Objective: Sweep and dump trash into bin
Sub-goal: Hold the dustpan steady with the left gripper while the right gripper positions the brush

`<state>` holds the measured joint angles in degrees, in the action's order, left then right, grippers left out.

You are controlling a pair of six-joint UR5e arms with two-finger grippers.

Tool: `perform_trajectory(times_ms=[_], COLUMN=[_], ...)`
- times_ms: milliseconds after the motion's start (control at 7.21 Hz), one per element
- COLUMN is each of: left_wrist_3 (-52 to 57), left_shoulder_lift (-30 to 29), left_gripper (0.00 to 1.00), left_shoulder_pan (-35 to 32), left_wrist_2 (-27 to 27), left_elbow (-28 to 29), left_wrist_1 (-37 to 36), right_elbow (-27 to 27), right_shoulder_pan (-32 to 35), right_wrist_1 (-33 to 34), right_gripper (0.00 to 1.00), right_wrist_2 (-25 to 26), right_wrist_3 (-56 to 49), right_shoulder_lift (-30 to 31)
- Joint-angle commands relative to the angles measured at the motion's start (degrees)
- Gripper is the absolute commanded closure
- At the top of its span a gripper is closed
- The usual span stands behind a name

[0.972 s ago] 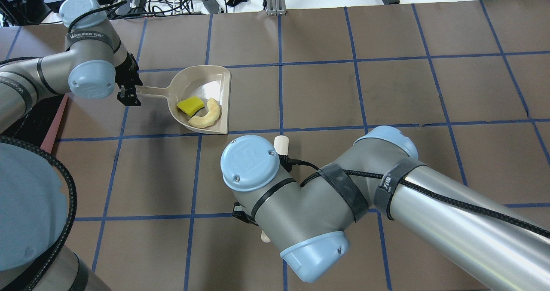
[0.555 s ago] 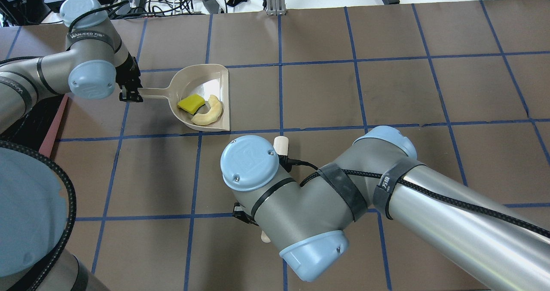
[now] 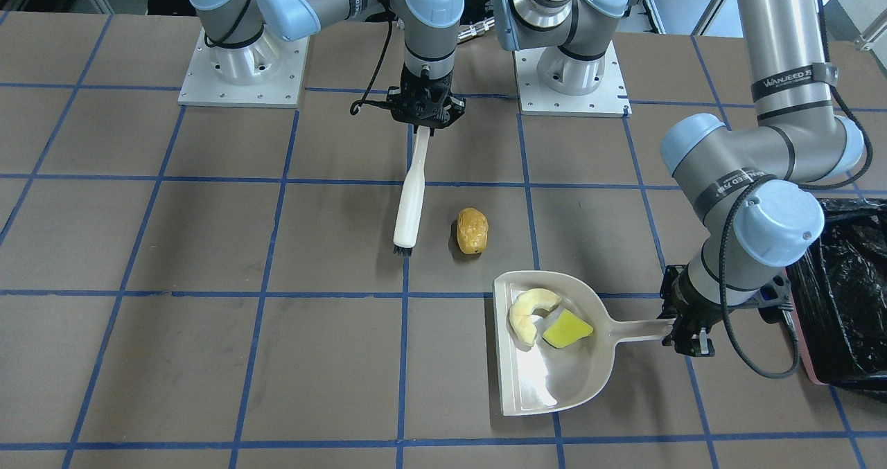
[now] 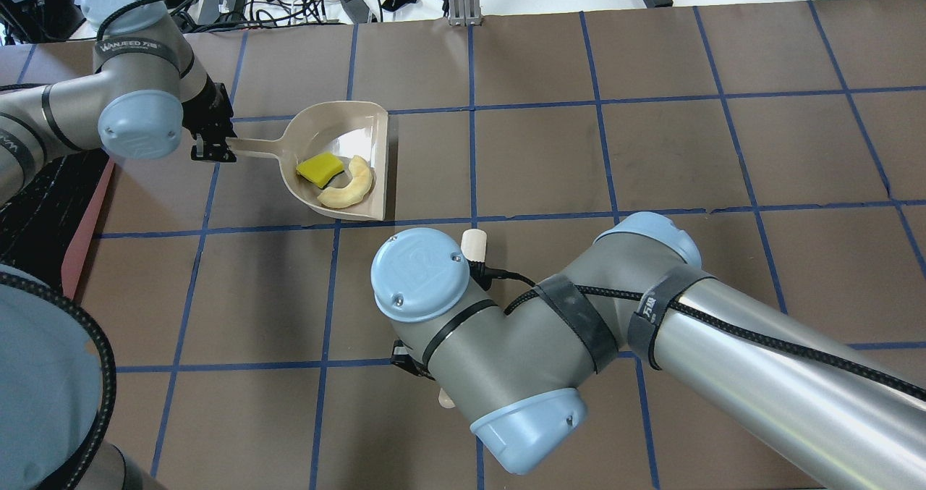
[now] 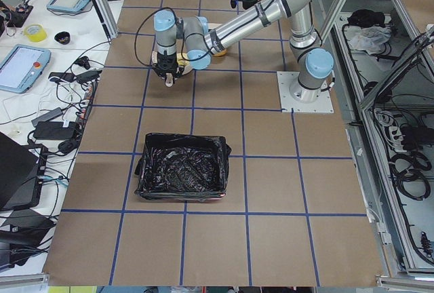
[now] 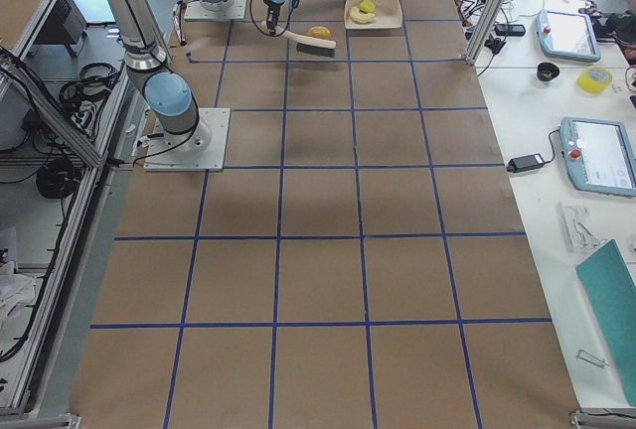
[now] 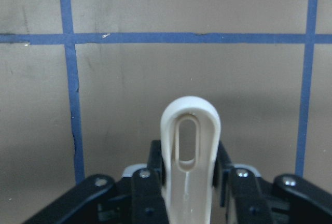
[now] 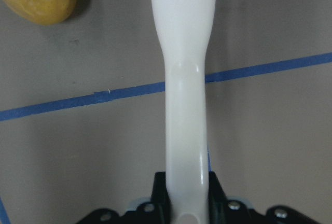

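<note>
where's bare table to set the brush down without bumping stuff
Bare table lies on the robot's right of the brush, out to the edge. Crowded: the orange lump sits beside the brush head near the dustpan, and the left gripper fills the gap before the bin.

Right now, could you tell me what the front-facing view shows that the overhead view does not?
Only front-facing: the orange-brown lump, lying beside the bristle end of the brush. Only overhead: cables beyond the table. Both: the left gripper holding the dustpan, with the yellow scrap and crescent rind inside.
</note>
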<state>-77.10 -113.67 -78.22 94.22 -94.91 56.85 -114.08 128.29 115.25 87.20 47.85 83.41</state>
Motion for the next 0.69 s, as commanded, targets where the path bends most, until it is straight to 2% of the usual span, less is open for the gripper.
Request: perform_trajectory(times_ms=[0, 139, 416, 555], left_wrist_3=[2.03, 2.47, 3.18, 4.48], left_shoulder_lift=[4.39, 7.99, 12.84, 14.68], left_gripper=[1.0, 1.0, 1.0, 1.0], left_shoulder_pan=[-0.01, 0.52, 3.58, 4.82], left_wrist_2=[-0.35, -0.27, 0.17, 2.09], left_elbow=[-6.47, -11.48, -13.98, -15.29], left_wrist_1=[0.72, -0.58, -1.13, -0.86], right_elbow=[-0.09, -0.09, 0.0, 0.0], right_shoulder_pan=[0.38, 0.56, 3.01, 3.19], right_wrist_1=[-0.38, -0.29, -0.29, -0.29], right_gripper=[0.82, 0.82, 0.82, 0.82], right_wrist_2=[-0.01, -0.01, -0.01, -0.01], right_wrist_3=[1.19, 1.36, 2.24, 2.24], right_shoulder_lift=[-0.09, -0.09, -0.09, 0.0])
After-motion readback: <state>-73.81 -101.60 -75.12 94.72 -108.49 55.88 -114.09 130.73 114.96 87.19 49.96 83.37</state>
